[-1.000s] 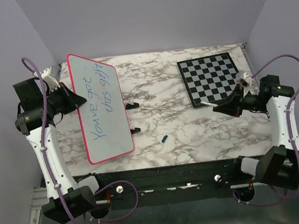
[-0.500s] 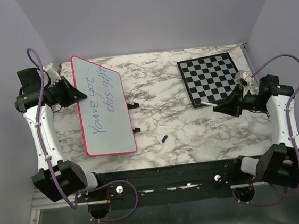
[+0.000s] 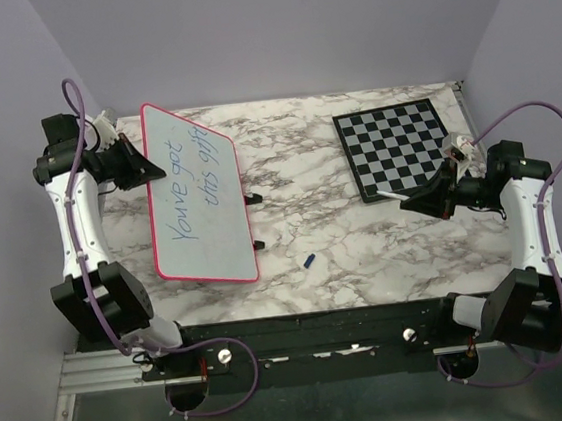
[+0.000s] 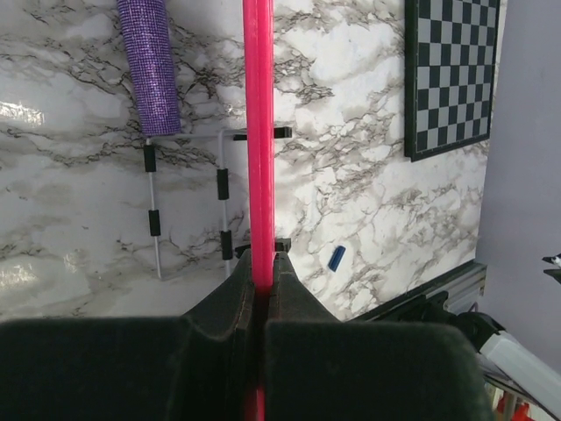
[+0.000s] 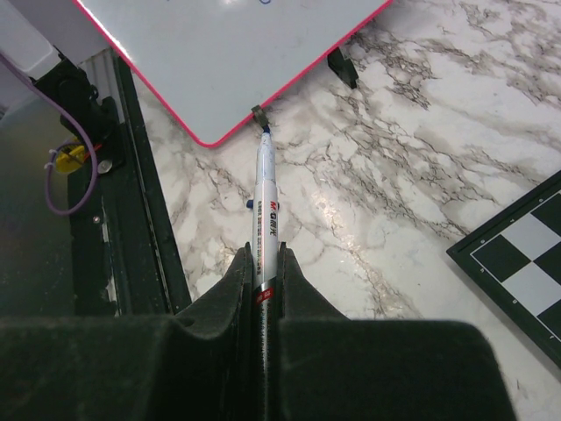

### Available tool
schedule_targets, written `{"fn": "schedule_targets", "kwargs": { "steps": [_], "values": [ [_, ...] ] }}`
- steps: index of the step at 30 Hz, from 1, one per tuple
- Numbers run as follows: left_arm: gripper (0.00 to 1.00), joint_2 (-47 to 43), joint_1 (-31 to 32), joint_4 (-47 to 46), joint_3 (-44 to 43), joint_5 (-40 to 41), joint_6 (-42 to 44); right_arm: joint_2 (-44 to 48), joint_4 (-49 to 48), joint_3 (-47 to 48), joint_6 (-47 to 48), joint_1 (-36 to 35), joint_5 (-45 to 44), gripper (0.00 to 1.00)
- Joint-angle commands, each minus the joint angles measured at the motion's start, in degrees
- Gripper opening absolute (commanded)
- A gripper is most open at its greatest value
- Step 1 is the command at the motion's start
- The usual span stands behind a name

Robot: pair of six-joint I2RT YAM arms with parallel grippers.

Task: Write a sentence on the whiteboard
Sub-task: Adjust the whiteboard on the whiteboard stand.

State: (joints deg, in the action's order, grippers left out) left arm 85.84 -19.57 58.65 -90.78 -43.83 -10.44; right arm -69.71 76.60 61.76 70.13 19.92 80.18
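Observation:
The whiteboard [image 3: 206, 218], white with a pink rim, is held tilted above the left side of the table. The sentence [image 3: 193, 185] runs across it in two lines of blue handwriting. My left gripper [image 3: 148, 170] is shut on the board's left rim. In the left wrist view that rim [image 4: 259, 132] shows edge-on, pinched between the left gripper's [image 4: 260, 259] jaws. My right gripper [image 3: 423, 199] hovers by the chessboard, shut on a silver marker [image 5: 266, 219] that points toward the whiteboard's corner [image 5: 219, 53]. A small blue cap [image 3: 308, 261] lies on the marble.
A grey-and-black chessboard [image 3: 395, 148] lies at the back right. Two small black stand feet [image 3: 253, 198] sit on the marble beside the board. A purple cable [image 4: 151, 66] hangs near the left arm. A black rail [image 3: 305, 339] runs along the near table edge.
The left arm has lowered the whiteboard and carried it slightly toward the back, turning it. The right arm and marker have not moved.

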Motion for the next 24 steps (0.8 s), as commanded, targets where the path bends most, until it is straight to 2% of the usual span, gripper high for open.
{"fn": "schedule_targets", "kwargs": {
  "steps": [1, 19, 21, 24],
  "values": [
    [0.00, 4.8, 0.3, -2.4, -4.7, -2.2, 2.0, -0.3, 10.9, -0.1, 1.4, -0.2, -0.2, 0.01],
    [0.00, 16.5, 2.1, -0.5, -9.9, -1.7, 4.7, -1.7, 10.8, 0.0, 1.6, -0.2, -0.3, 0.01],
    [0.05, 17.0, 2.2, -0.5, -10.2, -1.8, 4.6, -1.7, 10.9, 0.0, 1.6, -0.2, -0.3, 0.01],
    [0.19, 17.7, 1.7, -0.4, -10.3, -1.0, 4.6, -1.6, 10.9, 0.0, 1.6, -0.2, -0.3, 0.01]
  ]
}}
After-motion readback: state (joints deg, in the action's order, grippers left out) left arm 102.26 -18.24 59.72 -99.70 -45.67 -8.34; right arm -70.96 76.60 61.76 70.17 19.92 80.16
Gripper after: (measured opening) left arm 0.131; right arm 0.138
